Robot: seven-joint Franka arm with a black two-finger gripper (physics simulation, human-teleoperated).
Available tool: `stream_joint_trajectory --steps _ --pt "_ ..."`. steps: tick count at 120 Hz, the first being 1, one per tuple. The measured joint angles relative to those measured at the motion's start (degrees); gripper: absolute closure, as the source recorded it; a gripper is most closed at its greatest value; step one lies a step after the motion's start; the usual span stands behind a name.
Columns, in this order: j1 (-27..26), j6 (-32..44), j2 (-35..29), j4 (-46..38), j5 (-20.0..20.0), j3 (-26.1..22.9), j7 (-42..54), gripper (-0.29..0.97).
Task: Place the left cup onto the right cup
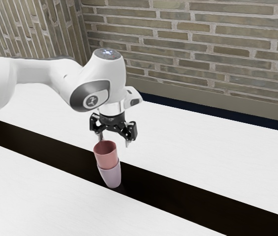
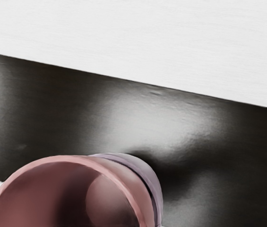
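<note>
my pincer (image 1: pixel 114 137) hangs just above the pink cup (image 1: pixel 105 153), fingers spread wide and gripping nothing. the pink cup sits upright, nested in the purple cup (image 1: pixel 110 176), with its rim standing proud of the purple one. the stacking looks done to me, and open fingers suit a release. the pair stands on the dark strip (image 1: pixel 40 142) of the white table (image 1: pixel 202 147), close to the strip's nearer edge. straight up is free. one fingertip hangs close beside the pink rim, so i judge a sideways move could tip the stack.
</note>
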Motion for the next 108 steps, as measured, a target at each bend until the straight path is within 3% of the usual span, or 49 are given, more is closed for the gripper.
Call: stream_joint_trajectory --steps 25,62,108 --pt "-1.2 -2.3 -3.0 0.5 -0.6 1.9 0.5 0.0" --pt "-4.2 -5.4 -4.9 4.2 -3.6 8.6 3.7 0.0" --pt "1.6 -14.2 -4.1 16.5 -5.1 15.9 13.3 0.0"
